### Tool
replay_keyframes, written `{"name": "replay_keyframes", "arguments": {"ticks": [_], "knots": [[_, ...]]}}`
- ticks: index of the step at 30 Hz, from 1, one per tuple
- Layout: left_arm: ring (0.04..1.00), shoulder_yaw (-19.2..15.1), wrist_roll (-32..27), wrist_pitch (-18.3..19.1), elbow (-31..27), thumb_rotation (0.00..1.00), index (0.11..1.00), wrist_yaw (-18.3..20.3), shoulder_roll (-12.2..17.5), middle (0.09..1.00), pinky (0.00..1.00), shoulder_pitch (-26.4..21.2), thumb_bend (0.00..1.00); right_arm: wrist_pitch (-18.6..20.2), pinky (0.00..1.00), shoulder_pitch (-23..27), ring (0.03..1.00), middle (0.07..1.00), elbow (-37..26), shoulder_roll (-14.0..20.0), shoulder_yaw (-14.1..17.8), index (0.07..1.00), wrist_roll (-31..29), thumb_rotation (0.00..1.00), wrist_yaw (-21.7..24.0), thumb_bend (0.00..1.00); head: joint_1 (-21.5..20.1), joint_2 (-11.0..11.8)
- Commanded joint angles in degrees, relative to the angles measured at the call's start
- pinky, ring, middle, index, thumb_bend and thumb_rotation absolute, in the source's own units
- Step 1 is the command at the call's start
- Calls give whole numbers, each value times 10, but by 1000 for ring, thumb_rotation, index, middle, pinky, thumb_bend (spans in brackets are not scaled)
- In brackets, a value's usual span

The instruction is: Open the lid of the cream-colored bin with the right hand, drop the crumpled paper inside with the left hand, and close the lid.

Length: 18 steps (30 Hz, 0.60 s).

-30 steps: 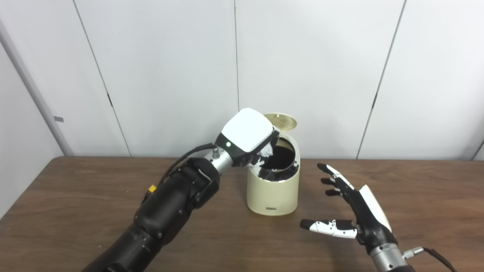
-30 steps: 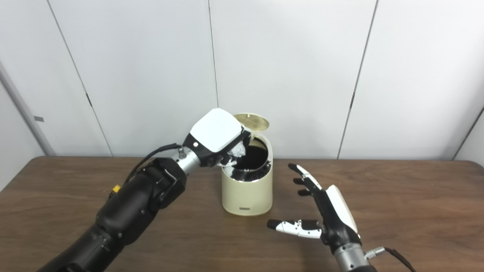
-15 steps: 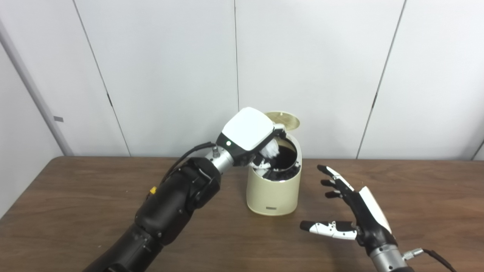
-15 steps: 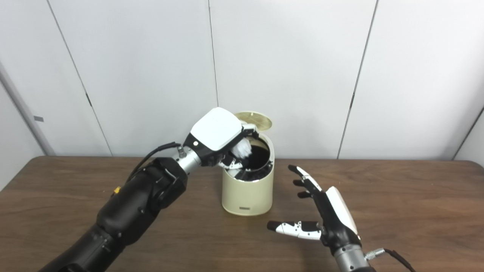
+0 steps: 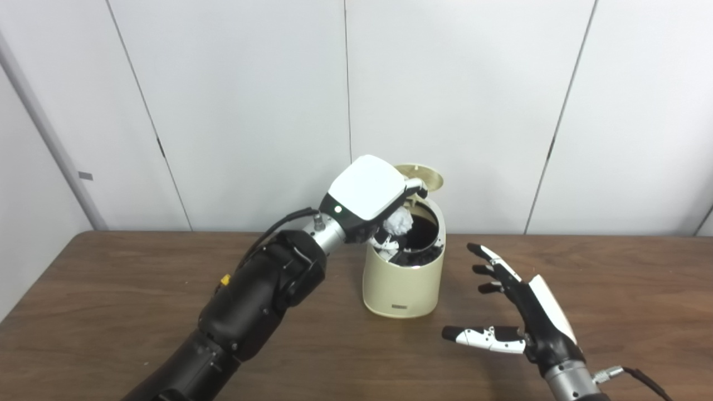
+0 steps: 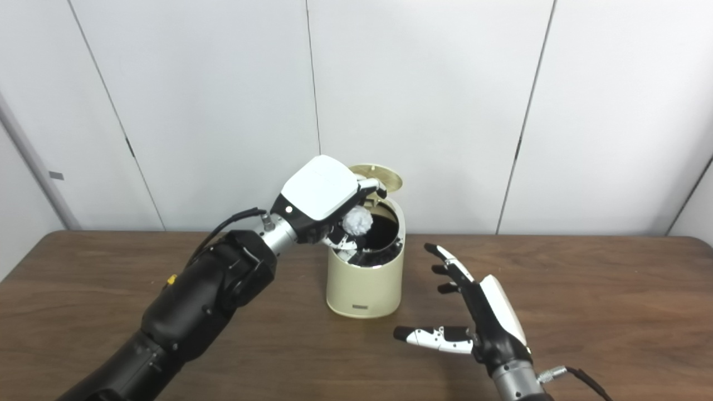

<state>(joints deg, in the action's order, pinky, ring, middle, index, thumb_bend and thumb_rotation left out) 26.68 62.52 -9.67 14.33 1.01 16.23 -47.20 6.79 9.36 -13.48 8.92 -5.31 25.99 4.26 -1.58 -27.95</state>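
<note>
the left hand (image 5: pixel 367 197) had shifted farther over the round cream-coloured bin (image 5: pixel 402 281) in the past second, fingers loosening around the white crumpled paper ball (image 5: pixel 398 223), now exposed above the dark opening. release looked imminent. the hinged lid (image 5: pixel 424 175) stood raised at the far rim. the right hand (image 5: pixel 521 312) waited, fingers spread, holding nothing, on the near right.

Small cream-colored cylindrical bin (image 5: pixel 402 284) stands upright on the worktop, its round lid (image 5: pixel 419 174) flipped up at the back; white crumpled paper ball (image 5: pixel 397 223) sits over the dark opening.
</note>
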Motion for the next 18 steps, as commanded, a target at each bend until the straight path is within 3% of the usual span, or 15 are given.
{"name": "replay_keyframes", "arguments": {"ticks": [1, 18], "knots": [[498, -10, -5, 7, -19, 184, 713, -3, 7, 564, 374, -25, 997, -3, 701, 18, 839, 920, -21, 1, 2, 891, 0, 304, -6, 789, -1, 0], [538, -17, -7, 9, -35, 246, 734, 27, 10, 636, 404, -21, 972, 2, 687, 18, 836, 924, -23, 4, -2, 896, 2, 318, -2, 794, 3, -5]]}}
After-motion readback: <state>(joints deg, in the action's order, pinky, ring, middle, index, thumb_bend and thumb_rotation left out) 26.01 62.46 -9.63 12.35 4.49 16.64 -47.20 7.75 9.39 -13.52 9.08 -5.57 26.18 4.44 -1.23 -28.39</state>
